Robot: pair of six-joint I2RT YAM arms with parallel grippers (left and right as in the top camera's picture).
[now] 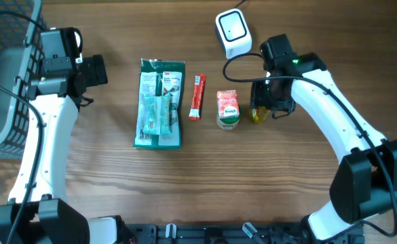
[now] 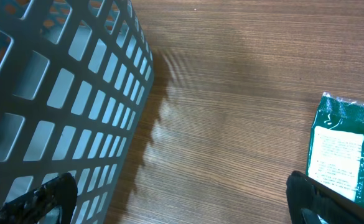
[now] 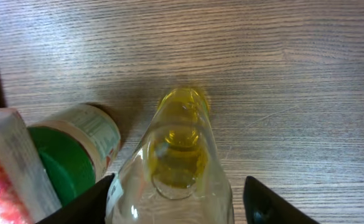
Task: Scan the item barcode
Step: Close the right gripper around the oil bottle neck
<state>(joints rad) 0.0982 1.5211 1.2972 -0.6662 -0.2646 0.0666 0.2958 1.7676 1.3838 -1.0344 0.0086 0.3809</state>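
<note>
The bottle is small and clear, with yellow liquid gathered at its far end. It rests on the desk between the spread fingers of the right pincer, not yet clamped. The scanner is white and rounded, with a dark window facing up. It stands near the bottle, farther back.

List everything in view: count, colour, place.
grey plastic mesh basket: one, grey, far left
flat green plastic packet: one, green, left of centre
slim red stick sachet: one, red, right of packet
small red-and-white pack: one, red-white, right of sachet
small green-lidded jar: one, green lid, under that pack
clear bottle of yellow liquid: one, yellow, right of jar
white boxy barcode scanner: one, white, table's far edge
left gripper: one, black, open, beside basket
right gripper: one, black, open, around bottle
</note>
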